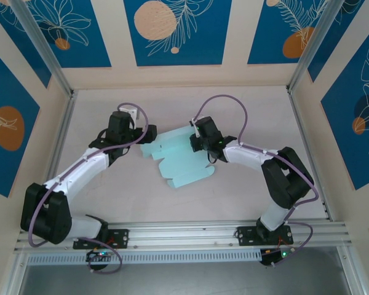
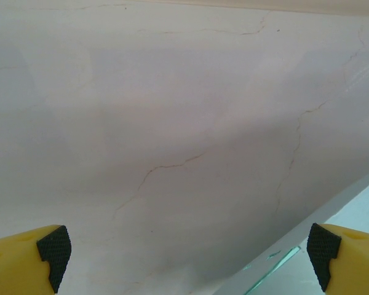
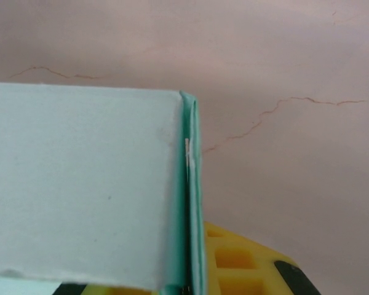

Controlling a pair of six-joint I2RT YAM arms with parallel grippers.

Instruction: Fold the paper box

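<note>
- The left pincer (image 2: 187, 261) hovers just beside the left end of the sheet. Its jaws stand wide and it holds nothing. Its wrist view shows the bare counter (image 2: 172, 123) below it, and a pale strip at the lower right that is probably the card.
- The paper box (image 1: 178, 161) is not yet a box. It is a flat mint sheet with flaps and lies in the middle of the counter, between the two arms.
- The right pincer (image 1: 195, 143) is at the far right part of the sheet. Its jaws are narrow and clamped on a flap; in its wrist view a doubled edge of card runs down between the yellow fingers (image 3: 234, 258).
- The step in hand seems to be creasing this flap along its fold line.
- I think the right pincer should turn the flap around the crease and not pull on it, because thin card slides or tears easily.
- The left pincer would help most by pressing the flat part down near the crease, so that the sheet does not travel across the counter.
</note>
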